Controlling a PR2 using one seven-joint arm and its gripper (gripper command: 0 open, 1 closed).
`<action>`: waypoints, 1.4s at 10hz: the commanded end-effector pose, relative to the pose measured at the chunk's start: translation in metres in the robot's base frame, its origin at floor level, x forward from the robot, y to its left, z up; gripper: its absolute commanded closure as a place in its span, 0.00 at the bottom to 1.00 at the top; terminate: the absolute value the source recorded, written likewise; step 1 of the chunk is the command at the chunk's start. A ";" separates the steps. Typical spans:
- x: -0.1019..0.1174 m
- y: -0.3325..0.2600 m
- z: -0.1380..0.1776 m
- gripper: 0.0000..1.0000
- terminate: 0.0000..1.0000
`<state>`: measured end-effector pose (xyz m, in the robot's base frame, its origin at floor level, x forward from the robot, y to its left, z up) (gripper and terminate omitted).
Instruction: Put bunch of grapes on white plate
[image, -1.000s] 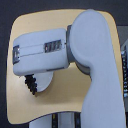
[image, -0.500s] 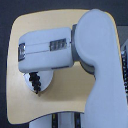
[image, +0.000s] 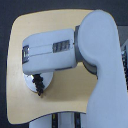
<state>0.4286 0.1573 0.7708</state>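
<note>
1. Looks like a robot lab or test bench rather than a home.
2. Shows a bare tan tabletop (image: 55, 22) with rounded corners, set against a dark, featureless floor (image: 5, 60).
3. Filled mostly by a bulky white robot arm (image: 95, 55) reaching over the board.
4. Holds only a white plate (image: 27, 83) under the arm, with a dark bunch of grapes (image: 39, 85) held over it.
5. Reveals white and dark equipment at the lower edge, too blurred to identify.

Dark bunch of grapes (image: 38, 84) held over partly hidden white plate (image: 27, 82)
</note>
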 end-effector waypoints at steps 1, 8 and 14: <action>0.006 0.006 -0.004 1.00 0.00; 0.021 0.003 -0.001 1.00 0.00; 0.026 -0.014 0.013 0.00 0.00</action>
<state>0.4514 0.1565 0.7726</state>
